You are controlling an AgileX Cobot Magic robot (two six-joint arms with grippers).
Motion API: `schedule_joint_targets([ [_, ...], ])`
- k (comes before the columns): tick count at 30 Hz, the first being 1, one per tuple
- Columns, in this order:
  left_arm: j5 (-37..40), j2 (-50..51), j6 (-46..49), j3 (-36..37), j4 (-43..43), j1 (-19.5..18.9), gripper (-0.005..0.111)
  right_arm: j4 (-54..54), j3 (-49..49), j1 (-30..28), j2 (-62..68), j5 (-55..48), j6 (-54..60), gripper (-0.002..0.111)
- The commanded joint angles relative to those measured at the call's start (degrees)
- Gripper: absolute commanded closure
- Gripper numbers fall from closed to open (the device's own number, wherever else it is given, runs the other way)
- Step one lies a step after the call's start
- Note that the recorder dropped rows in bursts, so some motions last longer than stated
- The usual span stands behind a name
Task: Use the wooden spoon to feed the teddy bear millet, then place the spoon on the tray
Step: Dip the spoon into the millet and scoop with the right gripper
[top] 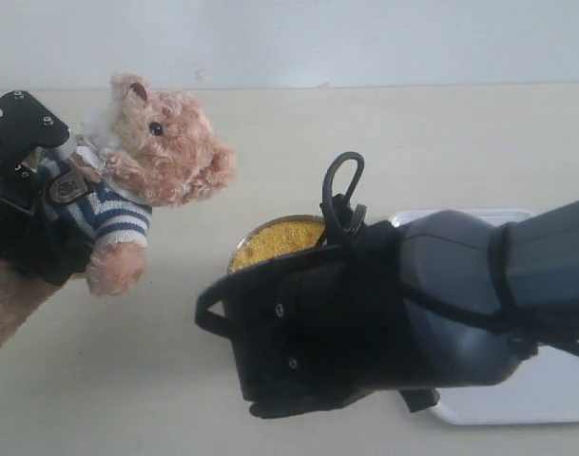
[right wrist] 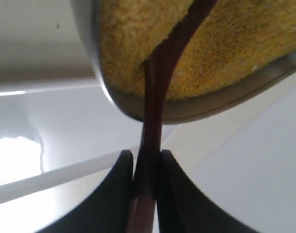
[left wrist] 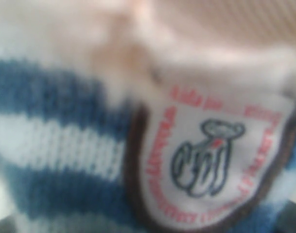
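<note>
The teddy bear (top: 161,142) hangs above the table at the left, tilted, its face turned toward the bowl. My left gripper (top: 51,180) is shut on its striped torso. In the left wrist view the striped shirt and chest badge (left wrist: 211,160) fill the picture and hide the jaws. The right gripper (right wrist: 147,162) is shut on the handle of the wooden spoon (right wrist: 155,92). That handle crosses the rim of the metal bowl (right wrist: 196,109) and lies over the millet (right wrist: 133,43); the spoon's bowl is in view at the top of the right wrist view, heaped with millet. The millet (top: 270,239) peeks out behind the right arm (top: 365,313).
The white tray (top: 546,399) lies at the right, mostly under the right arm, and its surface (right wrist: 79,121) shows beneath the bowl in the right wrist view. The beige table (top: 156,380) is open at the front left.
</note>
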State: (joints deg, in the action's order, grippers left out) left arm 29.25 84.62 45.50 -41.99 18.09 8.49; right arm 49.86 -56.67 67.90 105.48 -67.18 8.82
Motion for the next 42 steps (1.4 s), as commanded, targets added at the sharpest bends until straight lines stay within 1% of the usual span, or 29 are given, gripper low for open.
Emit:
schedule_joint_targets([
  [1,-0.97,-0.2,-0.49,0.07,1.0,0.08,0.103,-3.77,-3.01,-0.41,-0.28,1.44,0.76,0.109],
  [4,-0.97,-0.2,-0.49,0.07,1.0,0.08,0.103,-9.32,-4.3,-2.5,-0.28,2.5,0.76,0.109],
  [7,-0.97,-0.2,-0.49,0.07,1.0,0.08,0.103,-14.38,-4.89,-5.78,-0.28,2.5,1.12,0.109],
  [13,-0.97,-0.2,-0.49,0.07,1.0,0.08,0.103,-18.64,-5.47,-10.2,-0.28,1.22,1.21,0.109],
  [18,-1.55,-0.2,-0.49,0.07,0.97,0.08,0.103,-20.44,-6.4,-10.83,-0.28,0.3,1.97,0.109],
  [28,-1.65,-0.2,-0.49,0.07,0.97,0.08,0.103,-25.91,-12.67,-10.83,-0.28,-2.78,5.31,0.109],
  [32,-1.65,-0.2,-0.49,0.07,0.97,0.08,0.103,-27.16,-13.51,-11.08,-0.28,-2.78,6.59,0.109],
  [36,-1.63,-0.2,-0.11,0.07,0.97,0.08,0.103,-30.82,-13.51,-13.23,-0.28,-2.78,6.59,0.109],
  [42,-1.42,-0.2,0.17,0.07,0.59,0.08,0.103,-40.65,-13.6,-19.0,-0.28,-2.78,8.9,0.109],
])
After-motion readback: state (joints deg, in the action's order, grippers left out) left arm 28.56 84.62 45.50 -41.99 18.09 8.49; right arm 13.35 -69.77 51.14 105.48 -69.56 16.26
